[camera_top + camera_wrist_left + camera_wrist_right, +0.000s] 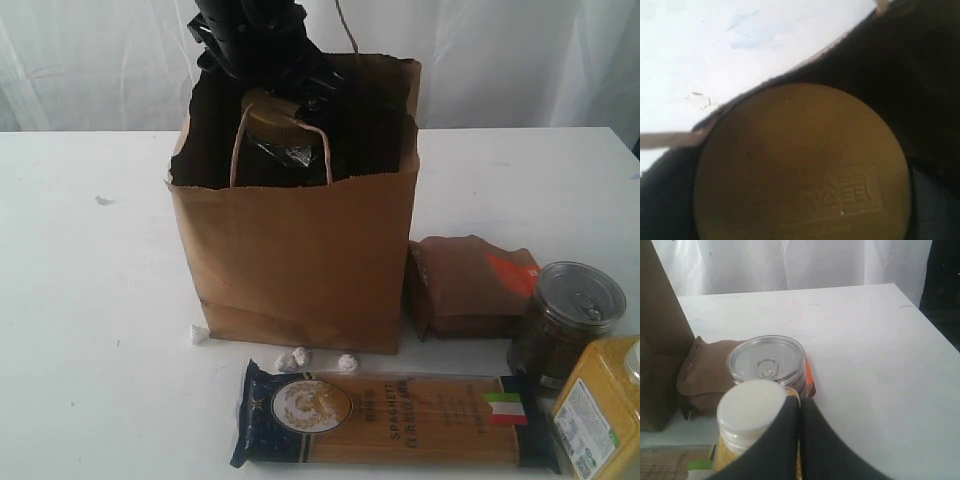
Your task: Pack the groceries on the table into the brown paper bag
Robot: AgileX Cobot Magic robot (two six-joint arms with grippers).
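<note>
The brown paper bag (pixel 300 260) stands upright on the table (pixel 80 300). My left gripper (pixel 285 92) reaches down into its mouth, over the tan-lidded jar (pixel 270 113). That lid (pixel 800 165) fills the left wrist view and the dark fingers show at both sides of it; the jaws stand wide. The spaghetti pack (pixel 400 415) lies in front of the bag. To the bag's right are the brown pouch (pixel 465 285), the silver-lidded jar (pixel 565 325) and the white-capped bottle (pixel 600 415). My right gripper (pixel 800 412) is shut and empty, on the near side of the bottle.
Small white pebble-like bits (pixel 295 358) lie at the bag's front foot. The bag's handle (pixel 240 140) loops up inside the mouth next to the jar. The table's right edge (pixel 930 330) runs well away from the jars. A white curtain hangs behind.
</note>
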